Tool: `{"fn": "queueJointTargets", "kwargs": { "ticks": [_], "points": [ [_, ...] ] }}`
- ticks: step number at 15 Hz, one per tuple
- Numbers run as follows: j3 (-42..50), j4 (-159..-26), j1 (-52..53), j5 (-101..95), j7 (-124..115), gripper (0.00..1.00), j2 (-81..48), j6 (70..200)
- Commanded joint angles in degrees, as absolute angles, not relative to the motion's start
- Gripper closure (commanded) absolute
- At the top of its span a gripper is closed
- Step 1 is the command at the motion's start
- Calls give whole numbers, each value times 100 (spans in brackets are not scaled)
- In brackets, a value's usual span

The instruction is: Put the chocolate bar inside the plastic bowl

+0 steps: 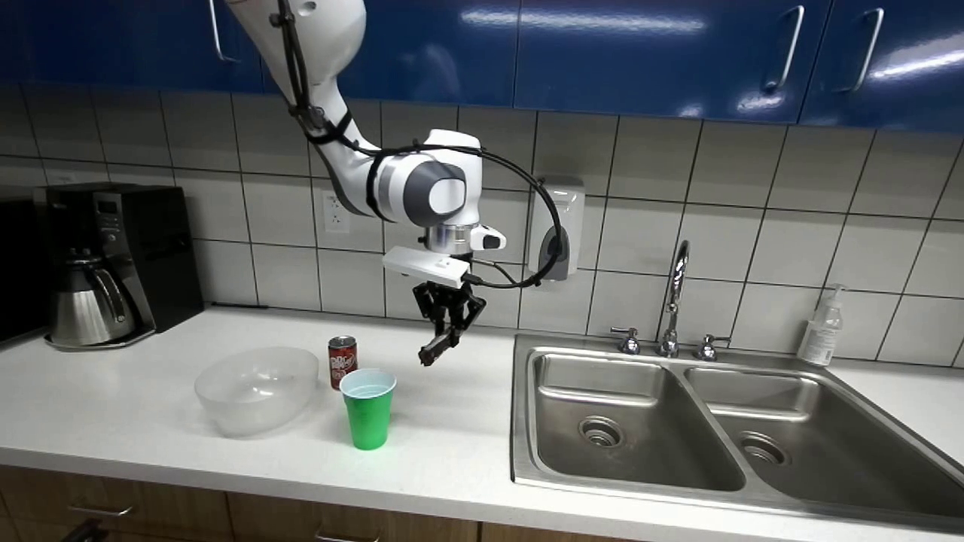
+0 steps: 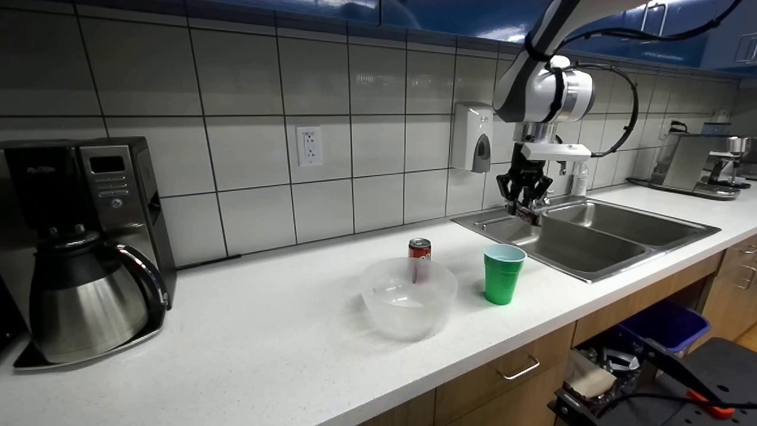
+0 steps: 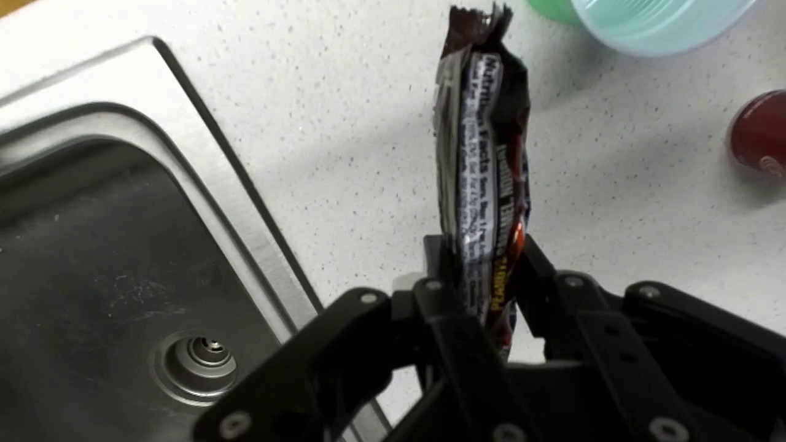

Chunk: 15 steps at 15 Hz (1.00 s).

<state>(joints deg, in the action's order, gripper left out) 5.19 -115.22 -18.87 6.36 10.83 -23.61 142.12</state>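
The Robotiq gripper is holding the wrapped chocolate bar, its two fingers pinching narrowly around the wrapper, nearer one end. In the wrist view, most of the bar is jutting out ahead of the fingertips, its label showing "Nutrition Facts". The gripper is hanging above the white countertop. In both exterior views, the translucent plastic bowl is sitting well apart from the gripper, lower and to its left, so the bar is hanging outside the bowl. A green plastic cup and a Dr Pepper can are standing upright near each other, also below the gripper and to its left. In an exterior view, a double-basin stainless-steel sink is lying lower than the gripper and to its right, with a chrome faucet rising farther right. A wall-mounted dispenser is hanging higher than the gripper and to its left in an exterior view. Far left of the gripper, a coffee maker is holding a steel carafe.
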Motion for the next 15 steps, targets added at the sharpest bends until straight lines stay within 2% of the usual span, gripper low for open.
{"fn": "queueJointTargets", "kwargs": {
  "ticks": [1, 8, 15],
  "points": [
    [622, -12628, -1647, 448, 1229, 93, -1395, 14427],
    [591, -13849, -995, -327, 1015, 93, -318, 14527],
    [287, -14199, -341, -384, 801, 93, -28, 14585]
  ]
}}
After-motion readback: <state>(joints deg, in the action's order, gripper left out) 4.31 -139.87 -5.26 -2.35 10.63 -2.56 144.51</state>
